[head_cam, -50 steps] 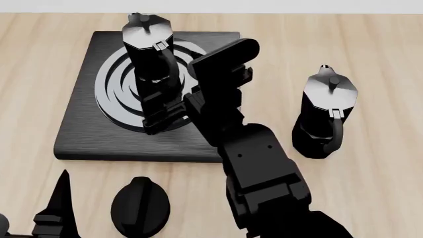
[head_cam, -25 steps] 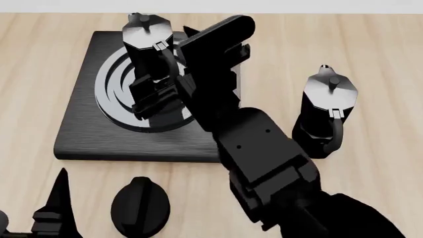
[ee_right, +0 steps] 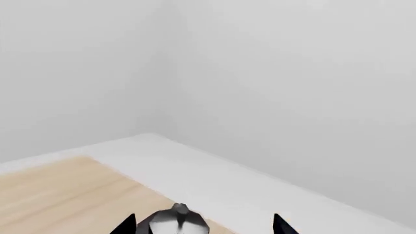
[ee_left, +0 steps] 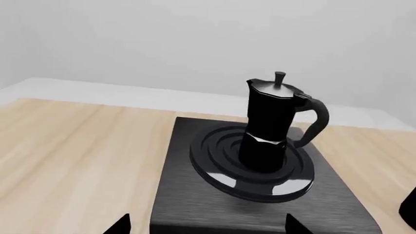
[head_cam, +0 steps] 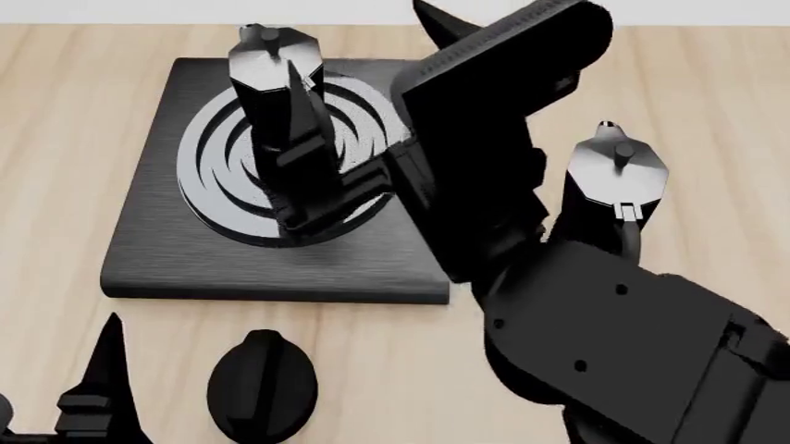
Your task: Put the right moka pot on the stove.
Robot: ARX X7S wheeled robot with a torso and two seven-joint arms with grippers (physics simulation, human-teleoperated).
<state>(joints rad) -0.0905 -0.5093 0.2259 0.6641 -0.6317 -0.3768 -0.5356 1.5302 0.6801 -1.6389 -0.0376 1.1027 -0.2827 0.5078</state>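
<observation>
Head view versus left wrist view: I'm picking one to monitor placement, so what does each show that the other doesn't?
Only the head view shows most of the second moka pot on the bare table, the oval knob and the right arm. Only the left wrist view shows the back wall. Both show the stove with a moka pot on its burner.

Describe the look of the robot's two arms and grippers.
Both are all black. The right arm is made of smooth, rounded segments with a flared gripper. The left gripper shows thin pointed jaws. No cables or markings are visible.
</observation>
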